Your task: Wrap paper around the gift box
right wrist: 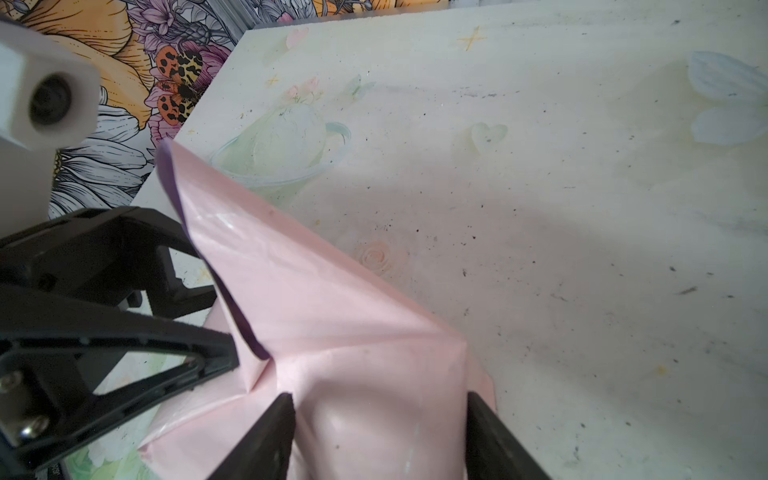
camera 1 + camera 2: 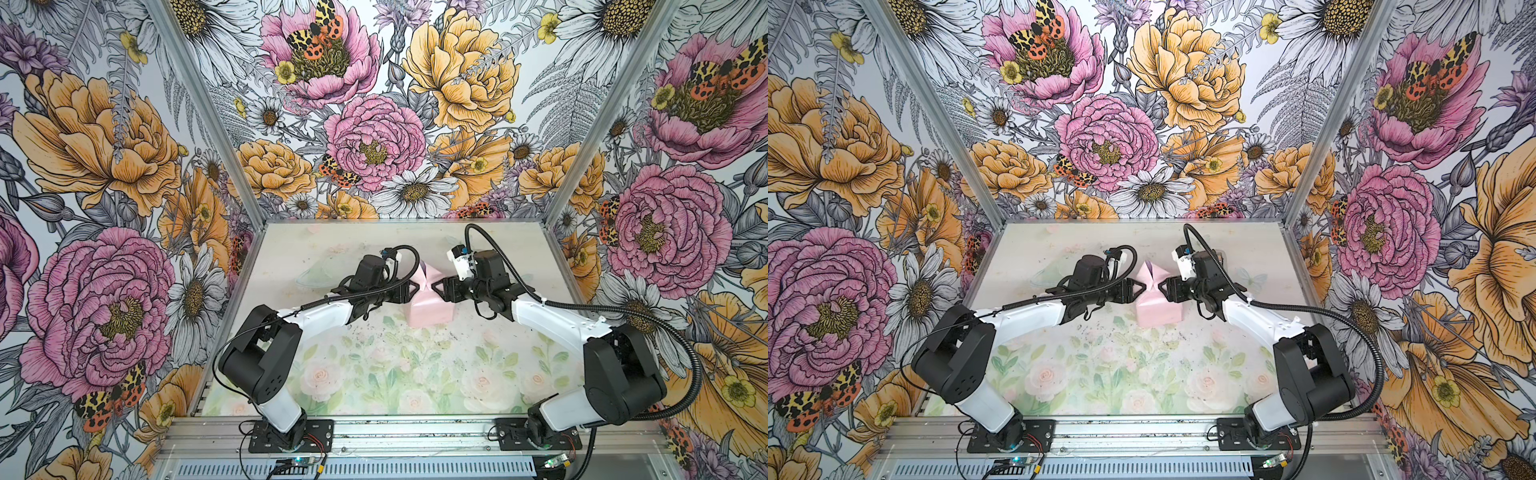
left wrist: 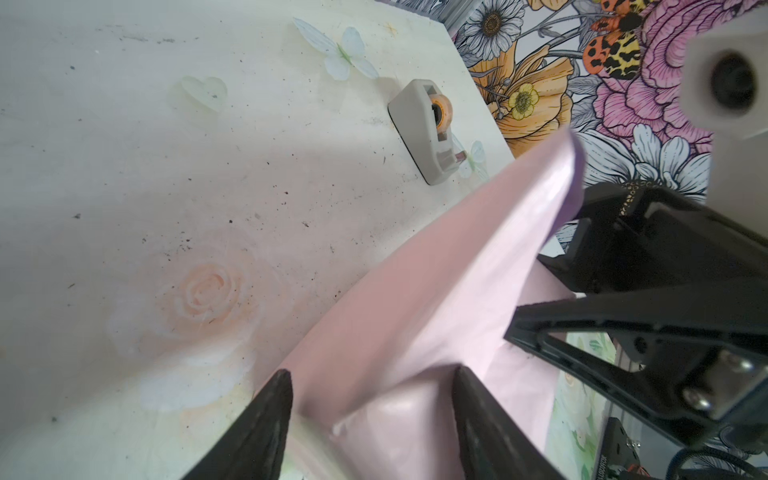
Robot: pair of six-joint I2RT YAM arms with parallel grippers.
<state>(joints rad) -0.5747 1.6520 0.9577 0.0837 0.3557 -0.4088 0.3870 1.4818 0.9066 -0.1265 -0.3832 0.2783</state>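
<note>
Found the paper [image 2: 428, 311] bundled pink side out on the mid tabletop [image 2: 291, 245], hiding the gift box. Saw one flap [image 2: 429, 274] standing upright, long axis vertical, squarely between left gripper [image 2: 415, 287] and right gripper [image 2: 437, 287], both equally near. Noted both sets of jaws spread, straddling folds without clear pinch.

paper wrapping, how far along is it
Done: the paper already covers the gift box, which is hidden. In hand: left gripper and right gripper flank a raised flap, jaws open. Left: flattening that flap, probably taping; the tape dispenser sits apart.
</note>
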